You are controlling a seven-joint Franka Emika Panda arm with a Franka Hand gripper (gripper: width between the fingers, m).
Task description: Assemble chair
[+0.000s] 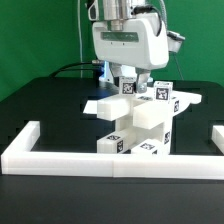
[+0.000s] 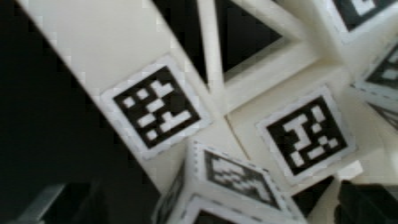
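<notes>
Chair (image 1: 135, 118) parts, chunky white blocks and slabs with black-and-white tags, stand joined in a blocky stack on the black table (image 1: 45, 105), just behind the front stretch of the low white border wall (image 1: 60, 156). The gripper (image 1: 130, 78) hangs directly over the stack's top, jaws spread wide and holding nothing. Wrist view shows tagged white pieces (image 2: 160, 100) close up.

chair (image 1: 135, 120): smooth white plastic, faintly glossy
tags (image 2: 160, 103): flat, matt black-and-white print
table (image 1: 45, 105): matt black surface
border wall (image 1: 100, 160): smooth white plastic
backdrop (image 1: 40, 35): matt green, cloth-like
</notes>
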